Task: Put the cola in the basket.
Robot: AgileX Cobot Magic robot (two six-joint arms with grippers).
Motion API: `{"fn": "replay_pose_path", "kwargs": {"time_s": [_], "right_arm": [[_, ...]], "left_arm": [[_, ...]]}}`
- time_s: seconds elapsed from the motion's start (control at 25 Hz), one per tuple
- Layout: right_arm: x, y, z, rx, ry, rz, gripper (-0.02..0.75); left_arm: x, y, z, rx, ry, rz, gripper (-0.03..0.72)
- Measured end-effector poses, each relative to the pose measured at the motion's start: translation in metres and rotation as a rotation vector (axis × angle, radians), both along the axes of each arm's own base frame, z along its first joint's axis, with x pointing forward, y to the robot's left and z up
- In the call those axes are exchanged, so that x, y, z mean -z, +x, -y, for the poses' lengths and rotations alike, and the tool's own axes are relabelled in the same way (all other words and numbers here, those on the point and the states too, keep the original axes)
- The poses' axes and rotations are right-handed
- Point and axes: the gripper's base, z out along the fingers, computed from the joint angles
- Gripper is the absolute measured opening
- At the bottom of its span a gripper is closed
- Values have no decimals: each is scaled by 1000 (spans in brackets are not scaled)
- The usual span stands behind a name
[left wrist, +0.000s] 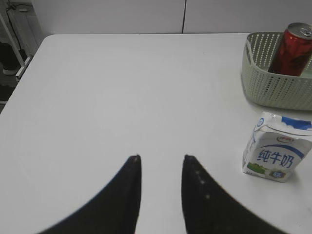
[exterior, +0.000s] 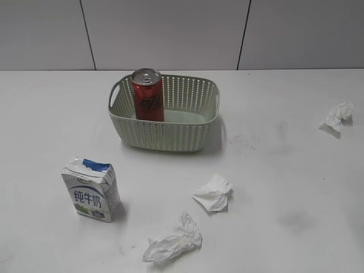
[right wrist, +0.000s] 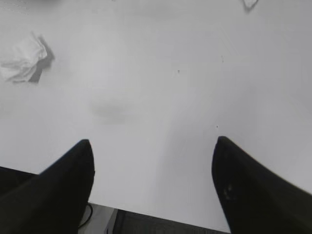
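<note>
The red cola can (exterior: 148,95) stands upright inside the pale green basket (exterior: 165,135), at its left end, and rises above the wall. Both also show at the top right of the left wrist view: the can (left wrist: 292,48) in the basket (left wrist: 273,87). Neither gripper shows in the exterior view. My left gripper (left wrist: 161,158) is open and empty above bare table, far left of the basket. My right gripper (right wrist: 152,142) is wide open and empty above the table's near edge.
A white-and-blue milk carton (exterior: 91,190) stands at the front left, also in the left wrist view (left wrist: 275,148). Crumpled tissues lie at the centre (exterior: 213,193), the front (exterior: 173,242) and the far right (exterior: 337,115); two show in the right wrist view (right wrist: 22,61).
</note>
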Motion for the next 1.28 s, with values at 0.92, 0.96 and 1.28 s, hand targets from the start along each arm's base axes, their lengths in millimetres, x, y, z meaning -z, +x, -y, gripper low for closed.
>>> {"fn": "replay_pose_path", "kwargs": {"time_s": [0.92, 0.96, 1.28], "right_arm": [[94, -90, 19, 35, 11, 3, 561], [91, -92, 20, 38, 18, 22, 561], [68, -118, 21, 46, 110, 187, 561]], "left_arm": [[0, 0, 0, 0, 0, 0, 230], [0, 0, 0, 0, 0, 0, 230], [0, 0, 0, 0, 0, 0, 230]]}}
